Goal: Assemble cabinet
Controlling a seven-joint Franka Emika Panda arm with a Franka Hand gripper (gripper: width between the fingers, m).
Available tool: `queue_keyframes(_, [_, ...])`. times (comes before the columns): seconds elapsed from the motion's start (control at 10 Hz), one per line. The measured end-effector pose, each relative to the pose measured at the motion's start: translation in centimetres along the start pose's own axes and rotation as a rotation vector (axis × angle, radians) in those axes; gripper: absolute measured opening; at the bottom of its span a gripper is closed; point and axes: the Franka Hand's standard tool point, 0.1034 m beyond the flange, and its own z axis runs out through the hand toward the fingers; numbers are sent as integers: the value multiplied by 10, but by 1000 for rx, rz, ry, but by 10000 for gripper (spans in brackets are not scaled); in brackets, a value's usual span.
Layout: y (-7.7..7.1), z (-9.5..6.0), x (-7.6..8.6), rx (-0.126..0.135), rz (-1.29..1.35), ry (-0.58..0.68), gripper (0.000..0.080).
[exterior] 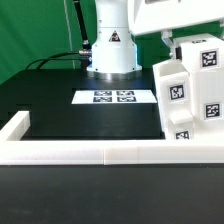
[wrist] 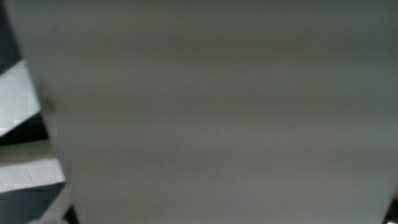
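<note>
The white cabinet [exterior: 190,95] stands at the exterior view's right, against the border wall. It is a boxy stack of panels and blocks with black-and-white tags on its faces. My gripper [exterior: 172,42] hangs at the top right, right at the cabinet's upper part. Its fingers are dark and partly cut off by the cabinet, so I cannot see how the jaws stand. In the wrist view a flat grey-white cabinet panel [wrist: 214,110] fills almost the whole picture at very close range and hides the fingers.
The marker board [exterior: 113,97] lies flat mid-table before the robot base [exterior: 110,50]. A low white border wall [exterior: 90,152] runs along the front and turns back along the exterior view's left [exterior: 14,128]. The table top is black.
</note>
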Motion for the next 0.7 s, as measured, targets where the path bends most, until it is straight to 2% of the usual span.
queue_keyframes(0.3, [4, 0, -2, -4, 150, 0, 542])
queue_keyframes(0.4, [4, 1, -2, -4, 146, -1, 623])
queue_keyframes(0.5, [4, 1, -2, -4, 146, -1, 765])
queue_keyframes(0.7, [4, 1, -2, -4, 146, -1, 790])
